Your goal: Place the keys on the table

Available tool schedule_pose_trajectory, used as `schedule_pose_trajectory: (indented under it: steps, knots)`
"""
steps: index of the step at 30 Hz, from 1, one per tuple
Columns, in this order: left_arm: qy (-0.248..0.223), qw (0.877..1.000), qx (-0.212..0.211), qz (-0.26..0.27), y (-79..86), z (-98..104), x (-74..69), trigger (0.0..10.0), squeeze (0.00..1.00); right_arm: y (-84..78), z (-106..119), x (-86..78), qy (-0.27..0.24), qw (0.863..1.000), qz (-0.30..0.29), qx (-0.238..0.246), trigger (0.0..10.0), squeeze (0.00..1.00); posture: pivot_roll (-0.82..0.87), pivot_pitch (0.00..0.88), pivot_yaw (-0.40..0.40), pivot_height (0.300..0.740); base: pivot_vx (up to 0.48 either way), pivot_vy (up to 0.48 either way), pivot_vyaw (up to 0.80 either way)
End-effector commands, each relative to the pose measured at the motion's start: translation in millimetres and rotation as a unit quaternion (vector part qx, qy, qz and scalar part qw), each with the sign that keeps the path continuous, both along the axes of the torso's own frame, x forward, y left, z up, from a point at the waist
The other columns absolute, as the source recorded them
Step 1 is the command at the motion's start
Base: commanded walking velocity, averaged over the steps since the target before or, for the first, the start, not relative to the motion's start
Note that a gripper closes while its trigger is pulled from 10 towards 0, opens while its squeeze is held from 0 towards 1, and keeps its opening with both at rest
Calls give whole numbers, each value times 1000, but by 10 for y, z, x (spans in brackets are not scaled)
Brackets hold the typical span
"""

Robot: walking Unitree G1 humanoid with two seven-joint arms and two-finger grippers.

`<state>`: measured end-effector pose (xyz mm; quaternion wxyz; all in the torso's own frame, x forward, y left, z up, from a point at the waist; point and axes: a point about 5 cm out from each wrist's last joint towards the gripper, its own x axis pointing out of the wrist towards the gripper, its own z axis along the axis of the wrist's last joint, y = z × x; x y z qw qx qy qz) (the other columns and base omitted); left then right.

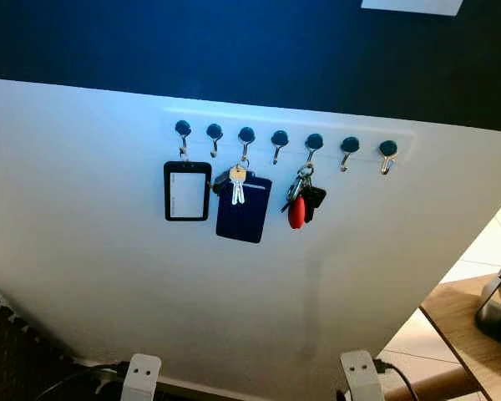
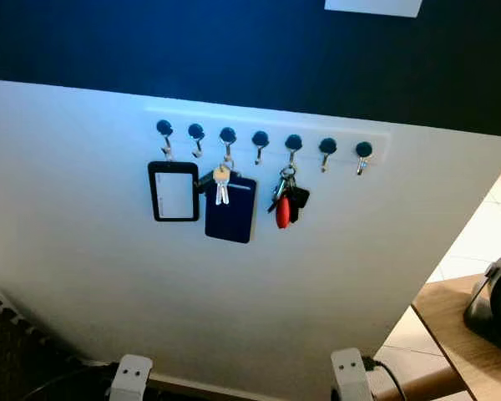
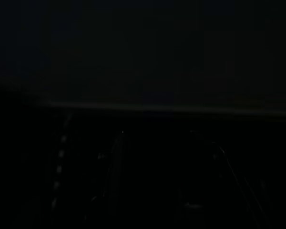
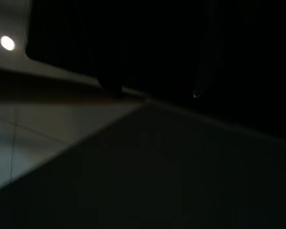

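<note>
Keys: bunch with red fob hanging on fifth hook of white wall rack, far ahead.
Grippers: finger spread impossible to tell, wrist views dark.
Table: wooden corner, near right.

I see the keys, a bunch with a red fob and a black fob, hanging from the fifth hook; the wooden table stands at lower right.

No lettering, brand or number can be read — the black-framed badge holder shows a pale blank face — nothing legible elsewhere either.
</note>
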<state>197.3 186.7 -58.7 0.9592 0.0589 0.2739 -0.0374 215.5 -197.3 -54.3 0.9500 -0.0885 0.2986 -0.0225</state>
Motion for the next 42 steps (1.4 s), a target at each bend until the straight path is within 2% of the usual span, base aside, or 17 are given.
schedule_pose_trajectory:
  steps: [1, 3, 6, 8, 10, 15, 23, 33, 38, 39, 40, 41, 42]
  knots:
    - [-1, 1000, 6, -10, 26, -4, -33, 10000, 0, 16, 25, 22, -15, 1000, -3, 27, 10000, 0, 55, 73, -45, 740, 0, 0, 0]
    - [-5, 1000, 12, -20, 41, 4, -39, 10000, 0, 64, 71, 74, -38, 997, 2, 69, 10000, 0, 56, 76, -45, 740, 0, 0, 0]
    - [-6, 1000, 12, -15, 81, 10, -45, 10000, 0, 103, 79, 76, -44, 995, 17, 85, 10000, 0, 55, 73, -47, 740, 0, 0, 0]
    - [-6, 1000, 11, -14, 85, 11, -46, 10000, 0, 108, 52, 51, -32, 996, 19, 85, 10000, 0, 57, 75, -48, 740, 0, 0, 0]
    - [-8, 1000, 9, -9, 94, 13, -51, 10000, 0, 115, -39, -38, 10, 997, 17, 75, 10000, 0, 59, 75, -49, 740, 0, 0, 0]
    - [12, 999, -2, 32, 125, -27, -87, 10000, 0, 149, -174, -216, 64, 996, 23, 55, 10000, 0, 60, 70, -48, 740, 0, 0, 0]
    - [28, 1000, -9, 10, 82, -60, -124, 10000, 0, 153, -270, -368, 107, 993, 22, 46, 10000, 0, 58, 65, -40, 740, 0, 0, 0]
    - [32, 999, -9, 21, 141, -61, -142, 10000, 0, 20, -272, -404, 109, 994, -3, 24, 10000, 0, 61, 69, -41, 740, 0, 0, 0]
    - [27, 999, -16, 18, 137, -53, -145, 10000, 0, 17, -249, -381, 91, 994, -11, 53, 10000, 0, 62, 69, -39, 740, 0, 0, 0]
    - [26, 999, -20, 16, 133, -52, -149, 10000, 0, 42, -220, -338, 72, 993, -17, 88, 10000, 0, 66, 71, -40, 740, 0, 0, 0]
    - [26, 999, -20, 16, 133, -52, -149, 10000, 0, 42, -220, -338, 72, 993, -17, 88, 10000, 0, 66, 71, -40, 740, 0, 0, 0]
    - [21, 999, -28, 12, 124, -44, -151, 10000, 0, 94, -172, -268, 43, 989, -17, 143, 10000, 0, 66, 71, -40, 740, 0, 0, 0]
    - [18, 999, -32, 9, 119, -39, -151, 10000, 0, 119, -147, -236, 30, 985, -14, 167, 10000, 0, 66, 71, -40, 740, 0, 0, 0]
